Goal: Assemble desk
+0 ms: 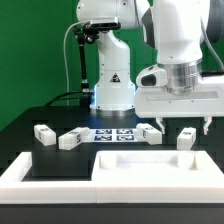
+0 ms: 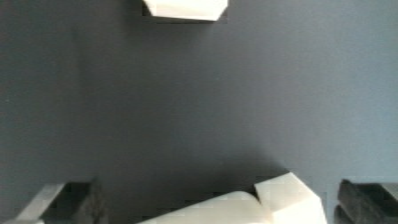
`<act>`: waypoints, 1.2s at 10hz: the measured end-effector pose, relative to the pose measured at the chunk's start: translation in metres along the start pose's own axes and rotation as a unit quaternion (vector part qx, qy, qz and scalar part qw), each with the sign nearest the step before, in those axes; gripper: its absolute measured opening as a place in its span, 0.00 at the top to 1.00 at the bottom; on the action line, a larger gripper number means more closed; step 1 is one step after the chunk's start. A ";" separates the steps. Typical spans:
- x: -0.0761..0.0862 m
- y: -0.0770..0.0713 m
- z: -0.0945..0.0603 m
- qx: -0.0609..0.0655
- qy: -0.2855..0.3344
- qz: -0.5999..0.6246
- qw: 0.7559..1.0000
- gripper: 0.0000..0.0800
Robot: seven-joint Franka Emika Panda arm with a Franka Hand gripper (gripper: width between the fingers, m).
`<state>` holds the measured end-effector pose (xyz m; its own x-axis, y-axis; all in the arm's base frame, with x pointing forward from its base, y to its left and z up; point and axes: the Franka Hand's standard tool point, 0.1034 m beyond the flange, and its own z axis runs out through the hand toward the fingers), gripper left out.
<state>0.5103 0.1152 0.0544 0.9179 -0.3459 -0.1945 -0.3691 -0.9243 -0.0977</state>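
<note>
Four leg blocks: all lay loose on the dark table (image 1: 20, 135), in a rough row behind the tabletop panel (image 1: 145, 165), none joined to it.
Gripper (image 1: 183, 125): spread wide, pointing down and holding nothing; it hung above the right leg block (image 1: 186, 137) with neither finger touching it.
Fingers (image 2: 61, 205): dark, one on either side of the block's white corner in the wrist view (a rounded white piece and bare table filled the rest of the gap).
Leftmost leg block (image 1: 43, 133): toward the exterior view's left, well apart from the gripper.
Second leg block (image 1: 70, 139): just beside the leftmost leg block, between it and the marker board (image 1: 112, 133).
Third leg block (image 1: 149, 131): lay at a slant by the marker board's end on the exterior view's right; whether it touched the board could not be told.
Right leg block: just behind the panel's far edge, beneath the open fingers.
Tabletop panel: lay flat at the front of the scene, within the low white border wall (image 1: 30, 175), toward the exterior view's right.
White piece (image 2: 183, 8): cut off at the edge of the wrist view, apart from the fingers; which part it was could not be told.
</note>
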 end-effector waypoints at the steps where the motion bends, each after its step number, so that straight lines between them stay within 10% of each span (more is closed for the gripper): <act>1: -0.012 0.006 0.006 0.019 -0.067 0.017 0.997 0.19; 8: -0.026 0.010 0.018 0.026 -0.332 0.040 0.942 0.19; 12: -0.018 0.008 0.026 0.030 -0.327 0.042 0.943 0.19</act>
<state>0.4869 0.1187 0.0316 0.6051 -0.2257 -0.7635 -0.4627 -0.8801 -0.1065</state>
